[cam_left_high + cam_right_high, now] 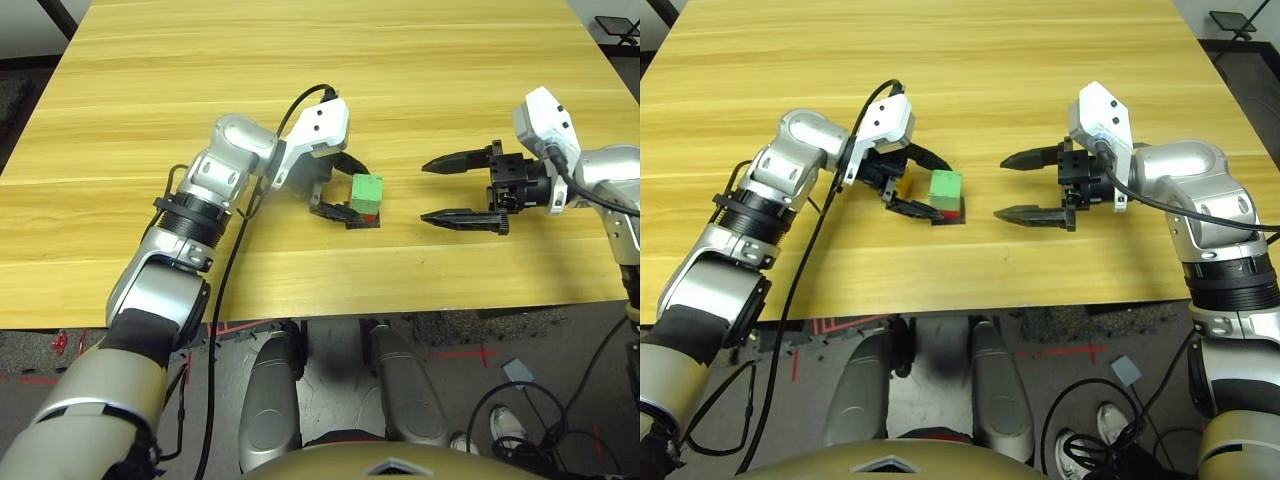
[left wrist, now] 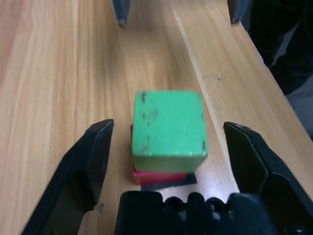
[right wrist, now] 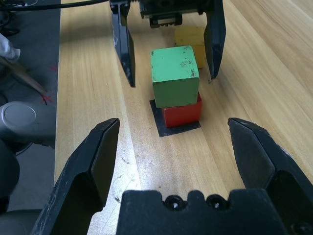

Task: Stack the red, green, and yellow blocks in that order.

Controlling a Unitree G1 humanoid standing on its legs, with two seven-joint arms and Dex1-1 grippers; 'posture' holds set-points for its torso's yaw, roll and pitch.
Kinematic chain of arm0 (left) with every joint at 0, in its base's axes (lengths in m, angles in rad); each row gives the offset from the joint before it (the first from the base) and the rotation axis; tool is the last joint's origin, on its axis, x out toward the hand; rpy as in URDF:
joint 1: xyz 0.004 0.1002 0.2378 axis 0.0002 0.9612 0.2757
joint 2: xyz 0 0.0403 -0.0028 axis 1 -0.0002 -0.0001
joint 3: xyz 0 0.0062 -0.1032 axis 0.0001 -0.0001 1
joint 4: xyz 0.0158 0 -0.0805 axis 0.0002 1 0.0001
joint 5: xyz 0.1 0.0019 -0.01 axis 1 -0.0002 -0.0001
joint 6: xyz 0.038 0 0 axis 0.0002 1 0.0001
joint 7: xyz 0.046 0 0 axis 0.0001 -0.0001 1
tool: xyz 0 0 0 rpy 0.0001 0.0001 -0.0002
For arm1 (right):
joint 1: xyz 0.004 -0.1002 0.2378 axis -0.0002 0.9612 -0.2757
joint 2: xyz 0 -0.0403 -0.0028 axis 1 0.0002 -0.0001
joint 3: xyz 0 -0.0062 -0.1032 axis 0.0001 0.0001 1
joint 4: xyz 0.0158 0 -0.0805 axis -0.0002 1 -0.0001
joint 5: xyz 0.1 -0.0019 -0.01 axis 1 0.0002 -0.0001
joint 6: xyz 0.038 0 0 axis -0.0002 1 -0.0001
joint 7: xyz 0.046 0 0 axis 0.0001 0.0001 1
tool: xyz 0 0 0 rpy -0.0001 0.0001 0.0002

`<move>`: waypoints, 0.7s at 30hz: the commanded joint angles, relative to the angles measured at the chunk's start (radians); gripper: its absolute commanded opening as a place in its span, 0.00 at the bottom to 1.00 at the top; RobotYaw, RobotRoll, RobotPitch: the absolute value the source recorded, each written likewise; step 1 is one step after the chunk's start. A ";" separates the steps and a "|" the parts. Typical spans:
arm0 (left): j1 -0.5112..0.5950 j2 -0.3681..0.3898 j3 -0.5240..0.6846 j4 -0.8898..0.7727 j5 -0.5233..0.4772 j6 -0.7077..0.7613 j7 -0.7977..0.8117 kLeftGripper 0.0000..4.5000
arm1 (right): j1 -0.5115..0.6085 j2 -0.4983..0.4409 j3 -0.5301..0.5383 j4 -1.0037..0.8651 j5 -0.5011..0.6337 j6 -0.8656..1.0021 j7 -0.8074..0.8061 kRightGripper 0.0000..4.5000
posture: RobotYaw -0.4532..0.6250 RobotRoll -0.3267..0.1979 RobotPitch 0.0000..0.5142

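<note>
Where cables trail over grey floor (image 1: 1110, 350), pale wooden table (image 1: 300, 60) stands — grain lengthwise.

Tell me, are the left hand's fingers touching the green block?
Apart. The left wrist view shows bare wood between the green block and each of the left gripper's open fingers.

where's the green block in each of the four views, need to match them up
Left eye view: green block near table centre, between the fingers of the left gripper.
Right eye view: same block, left of the right gripper.
Left wrist view: mid-picture, between that gripper's open fingers, touching neither.
Right wrist view: upper middle, yellow block behind it.
Shared landmark: the red block directly under it, on the black patch.
</note>
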 commanded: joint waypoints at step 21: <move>0.028 0.228 0.040 0.072 0.058 -0.198 0.021 0.99 | -0.065 0.032 0.037 0.050 -0.012 -0.025 0.039 1.00 | 0.51 0.53 0.48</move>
